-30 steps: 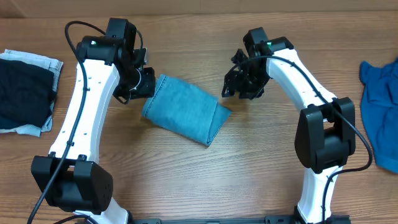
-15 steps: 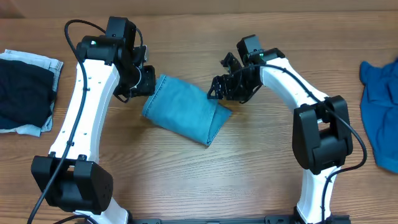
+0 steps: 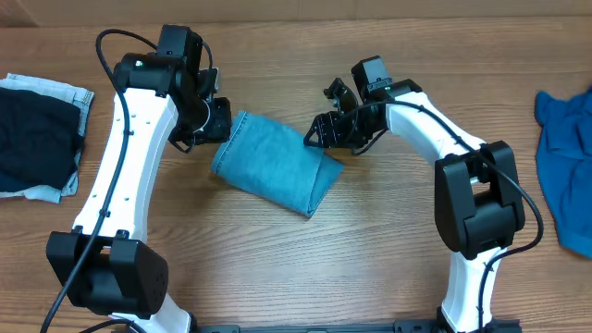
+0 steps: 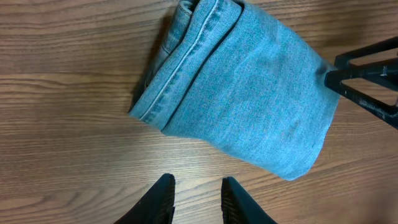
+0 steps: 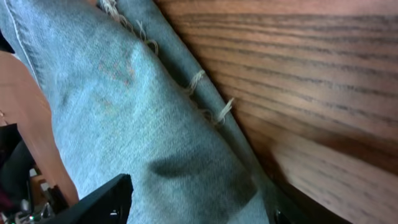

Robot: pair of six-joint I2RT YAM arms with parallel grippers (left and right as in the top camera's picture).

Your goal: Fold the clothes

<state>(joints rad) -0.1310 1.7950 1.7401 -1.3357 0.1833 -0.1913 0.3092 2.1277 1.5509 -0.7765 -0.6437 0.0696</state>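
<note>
A folded bundle of light-blue jeans (image 3: 276, 172) lies on the wooden table (image 3: 370, 250) in the middle of the overhead view. My left gripper (image 3: 216, 123) sits just off its left end, jaws a little apart over bare wood with nothing between them (image 4: 198, 182). The left wrist view shows the bundle's seamed edge (image 4: 242, 93) ahead of those fingers. My right gripper (image 3: 321, 135) hovers at the bundle's upper right corner. Its jaws stand wide over the denim (image 5: 199, 199), beside a frayed hem (image 5: 199, 84). Its fingers are starting to close on the cloth.
A stack with a dark navy piece on pale denim (image 3: 37, 139) lies at the table's left edge. A brighter blue garment (image 3: 564, 157) is heaped at the right edge. My right gripper's fingers (image 4: 367, 74) show at the right of the left wrist view.
The right gripper has moved left from beside the bundle to its upper right corner. The left arm and the jeans have stayed put.
</note>
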